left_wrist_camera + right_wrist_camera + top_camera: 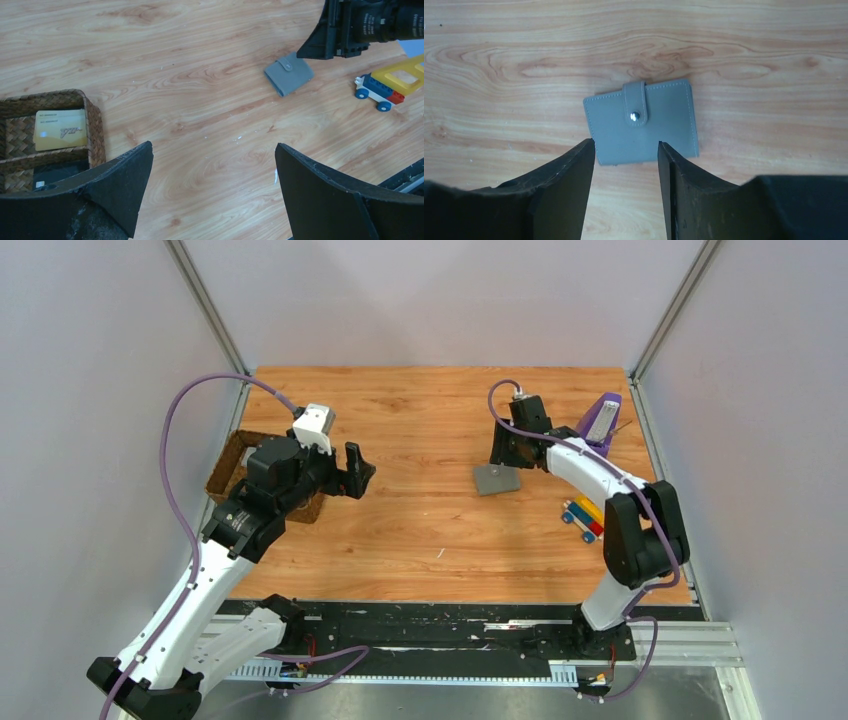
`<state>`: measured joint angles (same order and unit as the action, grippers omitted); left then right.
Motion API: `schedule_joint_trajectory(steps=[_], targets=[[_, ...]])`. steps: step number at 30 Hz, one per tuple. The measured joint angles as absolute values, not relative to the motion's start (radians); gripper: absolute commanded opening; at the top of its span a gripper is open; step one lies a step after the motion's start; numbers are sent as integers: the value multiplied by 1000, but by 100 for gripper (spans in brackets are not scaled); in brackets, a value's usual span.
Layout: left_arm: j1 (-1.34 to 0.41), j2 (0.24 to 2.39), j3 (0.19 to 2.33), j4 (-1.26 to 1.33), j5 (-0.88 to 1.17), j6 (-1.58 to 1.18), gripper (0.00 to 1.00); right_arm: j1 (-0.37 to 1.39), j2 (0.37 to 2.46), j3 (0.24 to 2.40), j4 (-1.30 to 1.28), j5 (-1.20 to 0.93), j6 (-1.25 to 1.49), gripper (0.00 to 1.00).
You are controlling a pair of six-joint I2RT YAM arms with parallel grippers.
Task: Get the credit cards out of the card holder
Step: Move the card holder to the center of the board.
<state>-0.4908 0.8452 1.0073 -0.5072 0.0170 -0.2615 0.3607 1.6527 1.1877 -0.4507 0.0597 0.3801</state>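
**Card holder shut flat on the table, right gripper over it**

We see the card holder [641,122] lying flat on the wooden table [420,540], right of centre, closed, grey outside up. In the right wrist view its long axis runs left to right. The strap comes over the far long edge and the snap stud faces up. In the left wrist view it sits skewed to the wood grain, with the strap on the side toward the right arm.

The right gripper [626,145] hangs just above it, jaws partly apart and nothing between them. The fingertips frame the holder's near edge, and the holder is wider than the gap. The fingertips do not touch it.

The left gripper [212,150] is spread wide and carries nothing. It hovers beside the woven tray [95,125] at the table's left side, well apart from the holder.

A gold card [60,130] lies flat in one tray compartment. In the next one is a dark flat thing, half hidden by a finger.

A brick toy car [583,518] sits near the right arm, clear of the holder. A purple and white thing [602,420] stands behind that arm; we cannot tell what it is.
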Motion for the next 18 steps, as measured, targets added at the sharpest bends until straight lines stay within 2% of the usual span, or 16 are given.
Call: schedule_joint_trajectory(steps=[10,18], targets=[[-491,841,1007,-508,16,-260,100,332,1835,1260,-427,-56,356,43],[-491,839,1007,-509,14,-259,100,332,1909,1295,-429,-61,345,27]])
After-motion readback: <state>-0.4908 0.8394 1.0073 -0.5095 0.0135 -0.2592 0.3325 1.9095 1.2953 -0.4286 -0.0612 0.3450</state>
